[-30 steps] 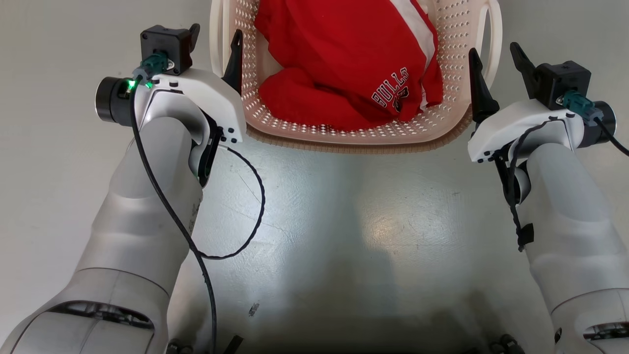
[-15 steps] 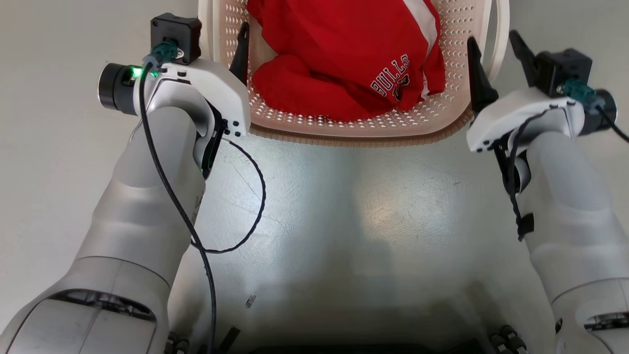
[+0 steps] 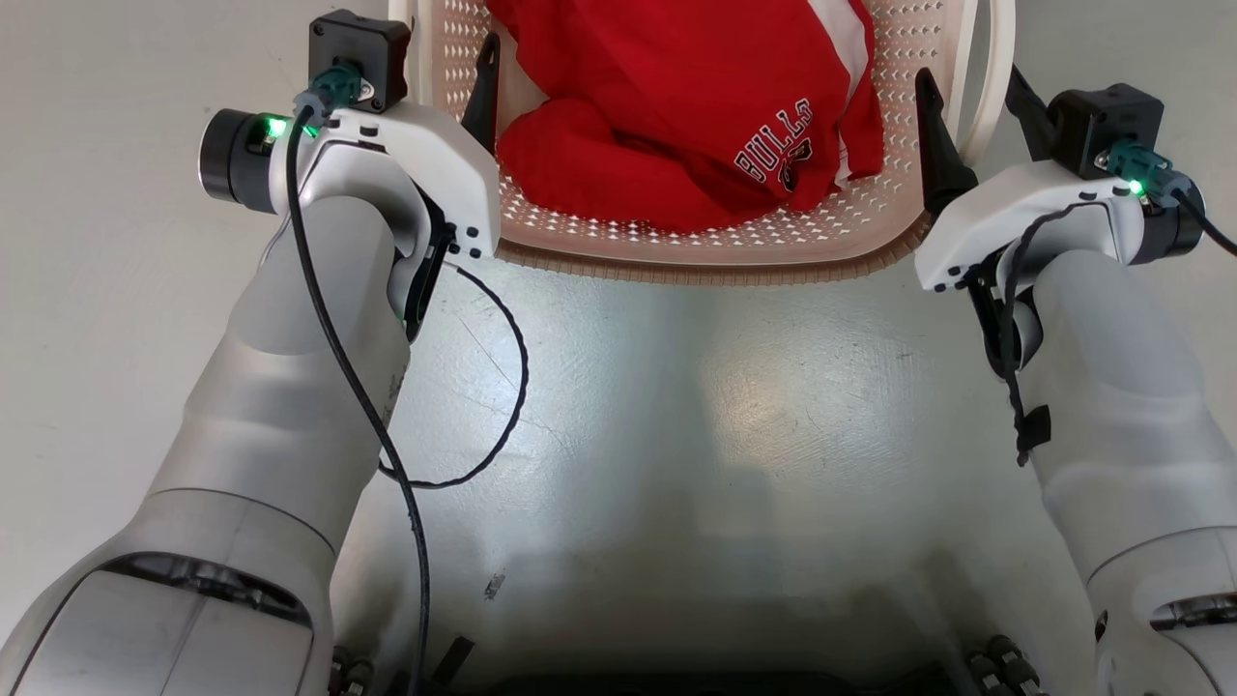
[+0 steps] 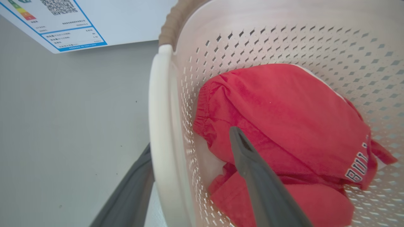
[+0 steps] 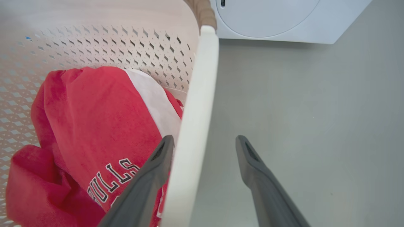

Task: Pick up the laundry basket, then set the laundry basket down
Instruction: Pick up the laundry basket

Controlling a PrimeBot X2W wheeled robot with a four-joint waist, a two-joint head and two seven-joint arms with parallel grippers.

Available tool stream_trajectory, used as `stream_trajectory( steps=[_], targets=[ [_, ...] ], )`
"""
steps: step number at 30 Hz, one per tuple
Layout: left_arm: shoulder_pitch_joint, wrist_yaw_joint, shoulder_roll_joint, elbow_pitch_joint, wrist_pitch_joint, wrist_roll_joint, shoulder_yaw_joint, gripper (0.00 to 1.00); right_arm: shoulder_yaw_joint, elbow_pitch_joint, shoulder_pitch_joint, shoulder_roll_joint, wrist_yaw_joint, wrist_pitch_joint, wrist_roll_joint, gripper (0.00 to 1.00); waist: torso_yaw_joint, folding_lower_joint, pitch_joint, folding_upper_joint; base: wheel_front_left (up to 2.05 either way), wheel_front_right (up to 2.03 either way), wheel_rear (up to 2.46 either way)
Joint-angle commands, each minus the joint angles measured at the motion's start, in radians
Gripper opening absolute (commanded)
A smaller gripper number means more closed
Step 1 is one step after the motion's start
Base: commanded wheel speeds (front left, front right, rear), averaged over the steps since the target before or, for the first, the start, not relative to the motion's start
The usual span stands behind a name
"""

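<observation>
Grey floor; laundry basket holding red clothing; left gripper and right gripper, fingers spread, each straddle its handles.

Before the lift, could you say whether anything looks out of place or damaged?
Nothing stands out: the laundry basket looks intact, the red garment lies inside, the left claw and right claw straddle its handles.

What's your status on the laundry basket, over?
Left claw and right claw open, each straddling a white loop handle. Cream perforated plastic laundry basket not yet gripped. Red cloth garment inside, beside inner fingers.
</observation>
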Motion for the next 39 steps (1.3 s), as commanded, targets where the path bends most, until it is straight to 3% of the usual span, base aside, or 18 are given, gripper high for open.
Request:
stream_trajectory(
  steps=[1, 19, 21, 23, 39],
  targets=[
    [0.007, 0.011, 0.024, -0.006, -0.005, -0.012, 0.0, 1.0, 0.02, -0.003, 0.016, 0.017, 0.006, -0.012, 0.008, 1.0, 0.002, 0.0, -0.001, 0.0, 0.0, 0.0, 0.0],
    [-0.004, 0.028, 0.024, 0.011, -0.005, -0.047, -0.039, 1.0, 0.043, 0.029, -0.006, 0.017, 0.006, -0.012, 0.035, 1.0, 0.006, 0.0, -0.005, 0.0, 0.0, 0.0, 0.0],
    [-0.005, 0.027, 0.024, 0.007, -0.005, -0.047, -0.043, 1.0, 0.045, 0.031, -0.007, 0.017, 0.006, -0.012, 0.039, 0.58, 0.006, 0.0, -0.004, 0.0, 0.0, 0.0, 0.0],
    [-0.003, 0.013, 0.024, 0.016, -0.005, -0.056, -0.048, 0.0, 0.051, 0.037, -0.008, 0.017, 0.006, -0.012, 0.052, 0.0, 0.005, 0.0, -0.004, 0.0, 0.0, 0.0, 0.0],
    [0.021, 0.044, 0.024, 0.015, -0.005, -0.112, -0.096, 0.0, 0.135, 0.094, -0.005, 0.017, 0.006, -0.012, 0.143, 0.0, 0.005, 0.0, -0.055, 0.0, 0.0, 0.0, 0.0]
  ],
)
